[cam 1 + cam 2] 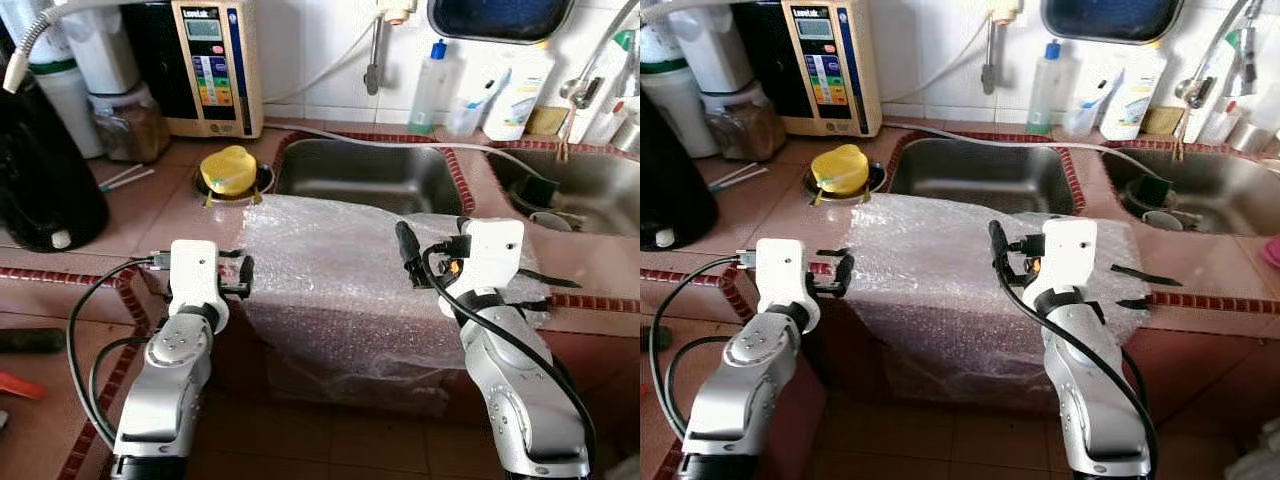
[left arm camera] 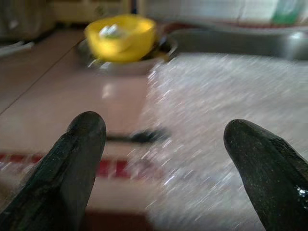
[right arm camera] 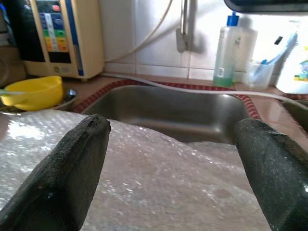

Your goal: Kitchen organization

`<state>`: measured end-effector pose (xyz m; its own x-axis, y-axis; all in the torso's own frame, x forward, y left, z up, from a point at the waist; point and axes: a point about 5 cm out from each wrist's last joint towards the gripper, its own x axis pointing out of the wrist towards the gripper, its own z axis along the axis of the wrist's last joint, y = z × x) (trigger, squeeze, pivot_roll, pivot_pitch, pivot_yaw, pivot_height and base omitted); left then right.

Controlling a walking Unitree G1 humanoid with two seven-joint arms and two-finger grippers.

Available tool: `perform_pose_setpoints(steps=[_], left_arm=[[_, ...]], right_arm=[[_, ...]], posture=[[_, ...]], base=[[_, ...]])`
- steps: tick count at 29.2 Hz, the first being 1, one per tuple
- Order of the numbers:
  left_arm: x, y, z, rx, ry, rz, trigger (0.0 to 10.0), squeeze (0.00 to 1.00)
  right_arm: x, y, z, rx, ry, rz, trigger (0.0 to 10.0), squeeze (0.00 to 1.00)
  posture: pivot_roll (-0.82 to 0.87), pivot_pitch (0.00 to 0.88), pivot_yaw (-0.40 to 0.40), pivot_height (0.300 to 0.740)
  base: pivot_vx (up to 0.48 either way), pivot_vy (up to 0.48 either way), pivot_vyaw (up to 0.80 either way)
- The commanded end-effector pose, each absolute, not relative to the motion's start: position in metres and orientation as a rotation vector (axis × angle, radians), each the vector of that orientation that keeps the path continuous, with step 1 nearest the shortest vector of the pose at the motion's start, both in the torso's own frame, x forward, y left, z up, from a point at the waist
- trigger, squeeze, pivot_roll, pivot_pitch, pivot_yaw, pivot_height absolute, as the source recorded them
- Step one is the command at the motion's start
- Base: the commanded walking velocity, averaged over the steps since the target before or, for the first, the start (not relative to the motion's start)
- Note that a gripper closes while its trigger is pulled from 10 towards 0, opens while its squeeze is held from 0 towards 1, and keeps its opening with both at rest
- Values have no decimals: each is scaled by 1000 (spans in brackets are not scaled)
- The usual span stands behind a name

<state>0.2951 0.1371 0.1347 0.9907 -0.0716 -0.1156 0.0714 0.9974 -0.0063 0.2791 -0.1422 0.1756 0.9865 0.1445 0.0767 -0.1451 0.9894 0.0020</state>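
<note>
Bubble wrap [image 1: 340, 280] draped over counter edge, between both spread-fingered hands

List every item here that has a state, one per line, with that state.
Bubble wrap sheet: spread flat on the counter, front part hanging over the edge.
Left gripper: open, at the sheet's left edge.
Right gripper: open, over the sheet's right part.
Yellow bowl: sitting on a metal dish behind the sheet.
Left sink basin: empty.
Clear bottle: upright, blue cap on.
</note>
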Motion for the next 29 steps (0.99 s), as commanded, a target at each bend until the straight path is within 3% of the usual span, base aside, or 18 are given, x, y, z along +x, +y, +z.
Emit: perform_pose_setpoints(steps=[1,16,29], left_arm=[[298,133,141,3,72,-70,10000,0],[303,122,157,-68,-28,-131,10000,0],[305,121,157,-84,-38,-152,10000,0]], right_arm=[[283,-145,180,-4,-94,137,10000,0],[290,-138,201,-69,-181,170,10000,0],[289,-138,197,-73,-173,171,10000,0]], posture=[[-25,0,5,740],[-41,0,0,740],[-39,0,5,740]], base=[[0,0,0],[0,0,0],[282,0,0]])
